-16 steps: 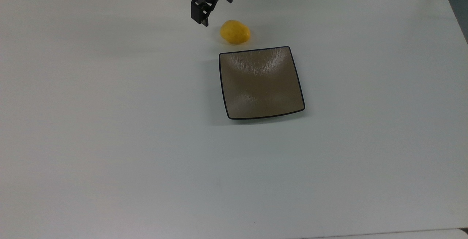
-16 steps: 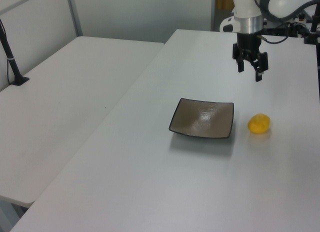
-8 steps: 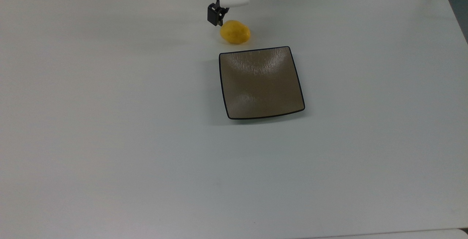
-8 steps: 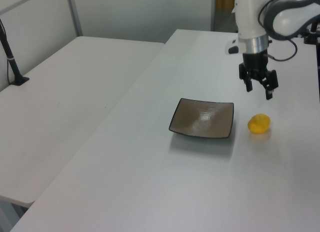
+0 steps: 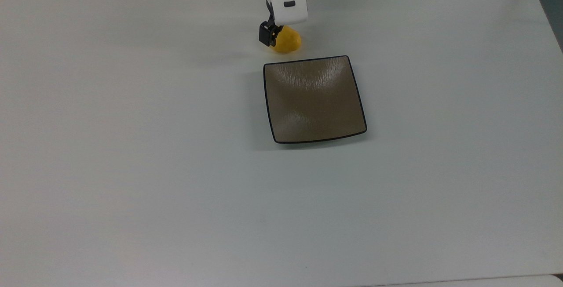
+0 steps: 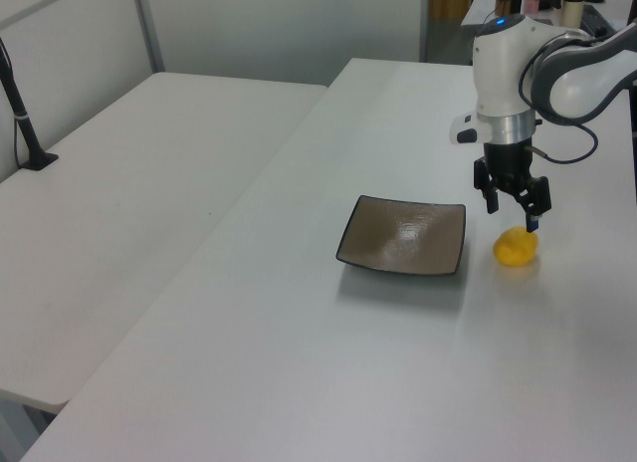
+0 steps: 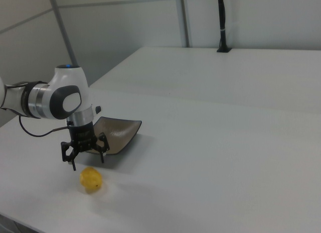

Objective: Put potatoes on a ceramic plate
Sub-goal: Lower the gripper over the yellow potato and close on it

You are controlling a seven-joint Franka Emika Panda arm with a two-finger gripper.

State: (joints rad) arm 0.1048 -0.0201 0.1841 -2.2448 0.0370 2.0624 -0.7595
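No readable text, label, brand, number or sign appears in any of the three views.
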